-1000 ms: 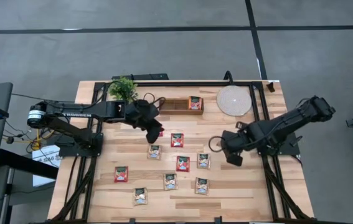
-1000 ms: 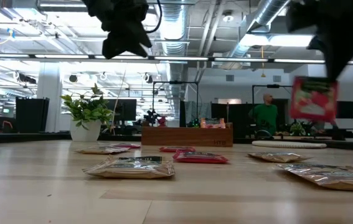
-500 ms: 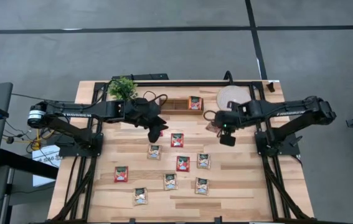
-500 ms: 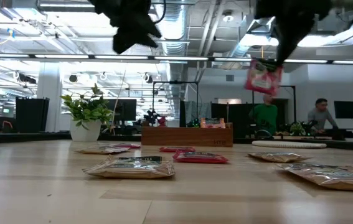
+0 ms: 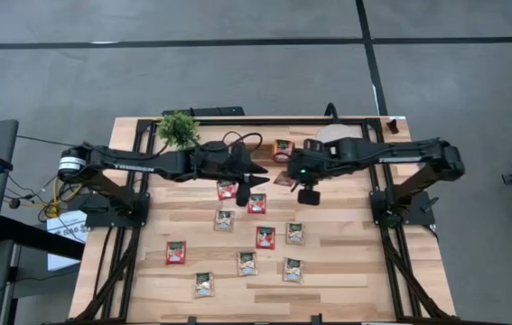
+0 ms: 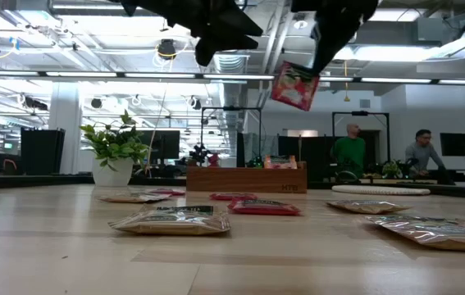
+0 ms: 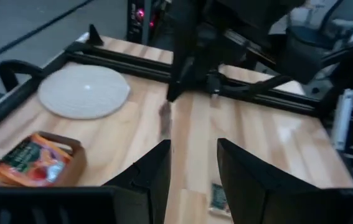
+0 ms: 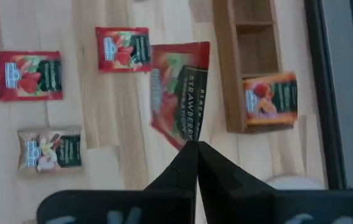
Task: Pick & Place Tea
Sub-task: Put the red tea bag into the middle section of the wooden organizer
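High view: the right gripper (image 5: 284,178) is above the table's (image 5: 346,271) far half, just beside the near edge of the wooden tray (image 5: 257,153), fingers pinched on a red sachet (image 5: 283,179). The left gripper (image 5: 257,171) is close by, over the same area, fingers parted and empty. An orange sachet (image 5: 282,148) sits in the tray's right end compartment; nine more sachets lie across the table's middle and near half.

Low view: the red sachet (image 6: 295,86) hangs tilted from the right gripper (image 6: 307,67), clear of the surface and above the tray (image 6: 245,178).

Left wrist view: the left fingers (image 7: 154,177) stand apart with nothing between them.

Right wrist view: the right gripper (image 8: 195,147) is closed on one corner of the red sachet (image 8: 177,87), which extends away from the fingertips.
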